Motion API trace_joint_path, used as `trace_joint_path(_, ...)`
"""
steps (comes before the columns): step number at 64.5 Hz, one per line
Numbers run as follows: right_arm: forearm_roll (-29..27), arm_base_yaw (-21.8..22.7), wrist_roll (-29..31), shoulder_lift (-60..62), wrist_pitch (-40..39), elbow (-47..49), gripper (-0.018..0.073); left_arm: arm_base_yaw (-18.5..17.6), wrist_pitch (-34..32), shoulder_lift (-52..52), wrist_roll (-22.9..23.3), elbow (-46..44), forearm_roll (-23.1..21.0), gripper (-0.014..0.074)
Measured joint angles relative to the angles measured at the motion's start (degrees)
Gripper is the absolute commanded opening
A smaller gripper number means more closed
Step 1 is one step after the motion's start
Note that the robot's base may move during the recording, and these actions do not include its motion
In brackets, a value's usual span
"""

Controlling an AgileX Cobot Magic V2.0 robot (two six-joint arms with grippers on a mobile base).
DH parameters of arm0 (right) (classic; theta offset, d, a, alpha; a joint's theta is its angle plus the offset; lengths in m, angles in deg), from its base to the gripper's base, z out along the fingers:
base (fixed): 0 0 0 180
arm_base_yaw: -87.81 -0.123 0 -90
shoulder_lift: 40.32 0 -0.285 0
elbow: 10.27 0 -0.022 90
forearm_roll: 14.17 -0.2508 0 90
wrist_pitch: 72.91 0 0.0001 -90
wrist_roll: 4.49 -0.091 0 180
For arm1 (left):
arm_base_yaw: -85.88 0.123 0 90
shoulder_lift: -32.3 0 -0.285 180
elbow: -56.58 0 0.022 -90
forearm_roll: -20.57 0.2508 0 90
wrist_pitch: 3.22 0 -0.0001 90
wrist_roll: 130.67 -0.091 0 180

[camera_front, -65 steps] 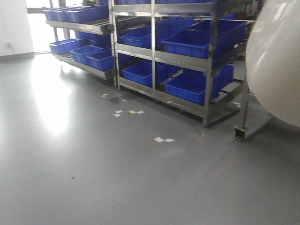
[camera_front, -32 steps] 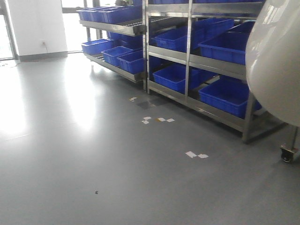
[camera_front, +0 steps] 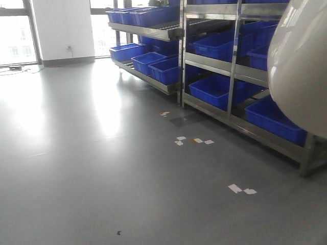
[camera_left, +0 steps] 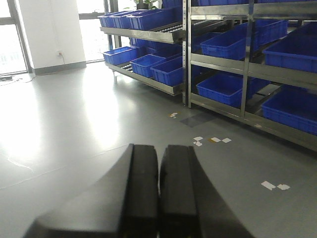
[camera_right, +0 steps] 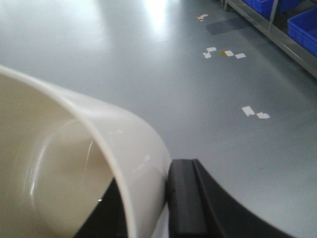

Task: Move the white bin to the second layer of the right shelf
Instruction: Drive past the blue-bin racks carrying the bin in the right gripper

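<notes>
At right wrist: one glossy cream-white plastic bin (camera_right: pixel 59 124), rim pinched by right gripper (camera_right: pixel 148 203); left gripper (camera_left: pixel 158 188): two black fingers (camera_left: pixel 141 188) pressed together, empty.

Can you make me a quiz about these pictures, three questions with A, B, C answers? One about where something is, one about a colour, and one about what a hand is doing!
1. What colour are the crates on the steel racks? A red. B green. C blue.
2. Where is the white bin? A on a rack shelf. B held up by the right hand. C inside a crate.
3. How is the left hand? A shut with nothing in it. B wide open. C gripping a crate.

Answers:
1 C: every crate in view is blue.
2 B: the right wrist view shows the bin's rim pinched between the fingers.
3 A: its two fingers lie pressed together with nothing between them.
</notes>
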Motion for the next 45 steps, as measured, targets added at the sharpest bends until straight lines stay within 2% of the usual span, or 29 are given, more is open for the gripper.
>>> trace_joint_path(45,0.00,0.00,0.00,0.00,0.00,0.00,0.0057,0.00,0.00,0.00,0.00,0.00,0.00,0.0085)
